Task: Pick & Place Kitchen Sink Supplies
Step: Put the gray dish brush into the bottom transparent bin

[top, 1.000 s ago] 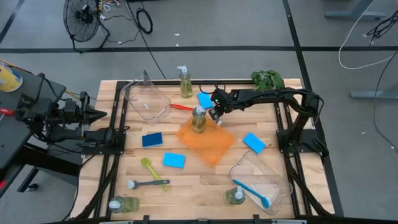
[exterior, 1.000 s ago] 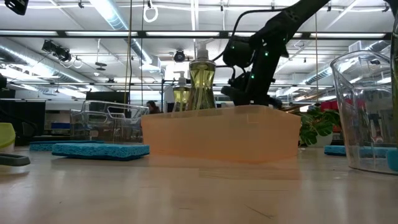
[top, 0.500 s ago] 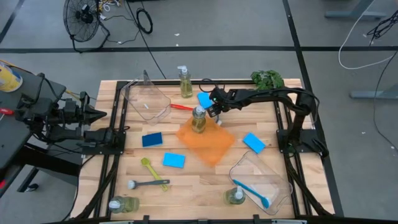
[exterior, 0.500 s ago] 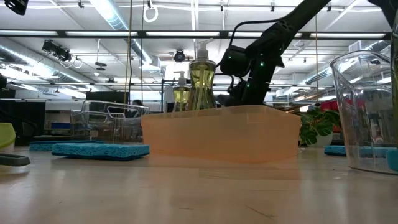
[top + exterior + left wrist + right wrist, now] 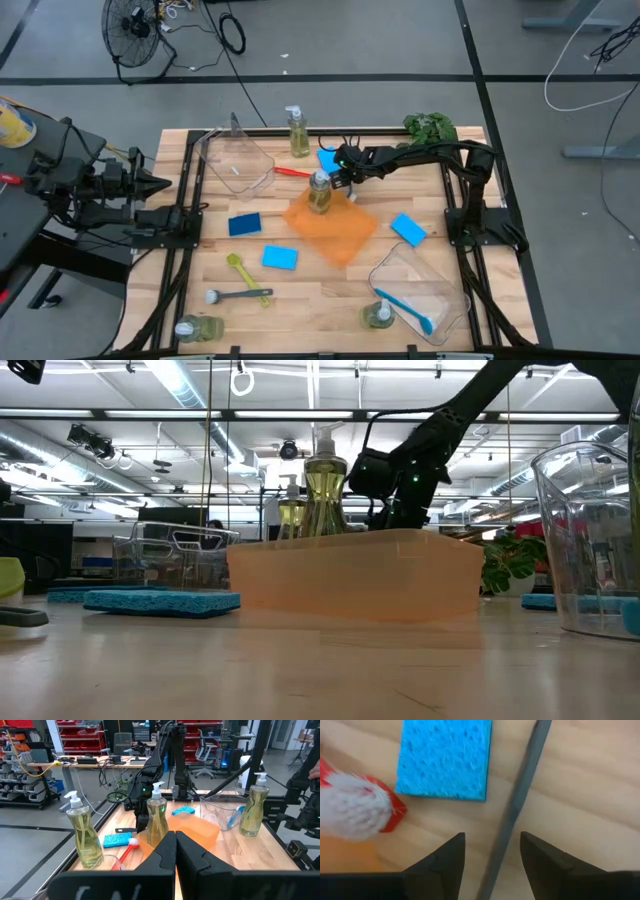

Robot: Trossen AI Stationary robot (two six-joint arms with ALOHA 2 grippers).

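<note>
Right gripper (image 5: 492, 852), jaws parted and empty, hangs low near the bench's far edge with the slim grey handle (image 5: 517, 805) running lengthwise through the finger gap, blue sponge (image 5: 445, 757) just beside; left gripper (image 5: 175, 852) parked shut, far side.

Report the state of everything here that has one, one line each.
Right end effector: open, straddling the grey handle.
Left end effector: shut, parked beyond the table's left edge.
Soap bottle: upright in the orange bin.
Orange bin: holds only that bottle.
Clear bin: holds the blue brush.
</note>
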